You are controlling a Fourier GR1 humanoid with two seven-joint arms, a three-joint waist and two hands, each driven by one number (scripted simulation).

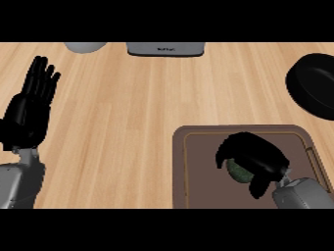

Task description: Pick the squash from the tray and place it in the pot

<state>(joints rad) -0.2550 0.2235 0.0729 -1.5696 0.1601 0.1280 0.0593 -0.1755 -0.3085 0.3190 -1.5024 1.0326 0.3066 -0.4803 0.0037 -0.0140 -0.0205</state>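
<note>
While the squash sits on the tray: the task is at its grasp step, with nothing yet delivered to the pot.
Squash: the squash (238,170) lies on the brown tray (198,166), mostly hidden under the right hand; only a green patch shows at the hand's left edge.
Tray: it rests on the wooden bench (126,108) at the lower right of the head view, its near rim out of view.
Pot: the black pot (320,88) stands at the far right edge of the bench, partly cut off by the view's edge, well apart from the tray, with a pinkish handle pointing down towards the robot.
Done so far: the right hand is on the squash, which by the look of it is not lifted.
Left to do: lifting, carrying it to the right and away from the robot, and setting it into the pot, judging by how things lie.
Right hand: the right hand (254,156) comes in from the lower edge over the tray, its fingers (231,147) curled down round the squash, thumb towards the robot.
Left hand: the left hand (28,108) rests near the left edge, fingers straight and pointing up, holding nothing.
Other things: a grey appliance (165,48) and a pale round object (84,46) sit at the far edge of the bench.
</note>
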